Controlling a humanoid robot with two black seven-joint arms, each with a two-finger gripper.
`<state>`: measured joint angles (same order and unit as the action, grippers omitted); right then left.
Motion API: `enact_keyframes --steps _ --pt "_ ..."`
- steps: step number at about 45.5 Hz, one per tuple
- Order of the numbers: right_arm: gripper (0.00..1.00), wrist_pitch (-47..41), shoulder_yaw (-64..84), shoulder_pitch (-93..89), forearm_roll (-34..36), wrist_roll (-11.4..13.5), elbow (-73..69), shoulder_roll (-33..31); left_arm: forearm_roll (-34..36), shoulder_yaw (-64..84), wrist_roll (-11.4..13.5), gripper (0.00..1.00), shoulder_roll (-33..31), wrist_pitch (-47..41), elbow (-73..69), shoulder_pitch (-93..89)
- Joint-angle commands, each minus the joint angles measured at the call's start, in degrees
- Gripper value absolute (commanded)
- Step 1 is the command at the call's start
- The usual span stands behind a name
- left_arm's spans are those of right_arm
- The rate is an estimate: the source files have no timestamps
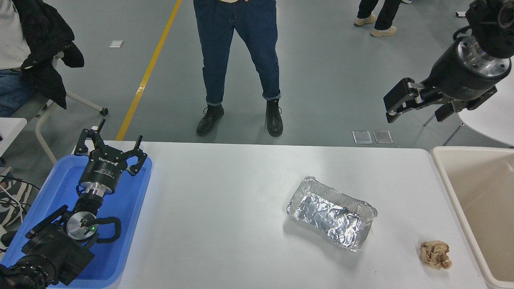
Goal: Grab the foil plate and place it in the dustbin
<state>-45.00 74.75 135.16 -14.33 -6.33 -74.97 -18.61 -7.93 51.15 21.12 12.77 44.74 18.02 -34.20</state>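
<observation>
On the white table point(225, 224) the foil plate point(331, 213) lies right of centre, near the dustbin point(443, 176), well below and left of the right gripper point(395, 106), which hangs beyond the far edge, spread open; the left gripper point(110, 146) is parked, fingers spread, over the blue tray point(136, 192).

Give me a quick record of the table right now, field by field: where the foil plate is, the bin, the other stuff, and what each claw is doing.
foil plate: upright on the white table, right of centre, untouched
dustbin: at the table's right edge
paper ball: crumpled, brown, between plate and dustbin, near the front edge
blue tray: at the table's left end
left claw: open, parked over the blue tray
right claw: raised at upper right, beyond the table's far edge, holding nothing
person: standing at the far side
</observation>
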Motion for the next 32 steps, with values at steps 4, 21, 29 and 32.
enact_keyframes --steps 4,21,29,32 --pt "1.00 0.00 -0.57 -0.16 -0.08 0.00 0.00 -0.11 -0.06 0.00 0.06 1.00 0.06 0.00 0.00 0.01" --pt "1.00 0.00 -0.66 -5.44 -0.08 0.00 0.00 -0.11 -0.06 0.00 0.06 1.00 0.06 0.00 0.00 0.01" --pt "1.00 0.00 -6.20 -6.23 0.09 0.00 0.00 -0.37 -0.06 0.00 0.06 1.00 0.06 0.00 0.00 0.01" --pt "1.00 0.00 -6.11 -6.67 0.09 0.00 0.00 -1.07 -0.06 0.00 0.06 1.00 0.06 0.00 0.00 0.01"
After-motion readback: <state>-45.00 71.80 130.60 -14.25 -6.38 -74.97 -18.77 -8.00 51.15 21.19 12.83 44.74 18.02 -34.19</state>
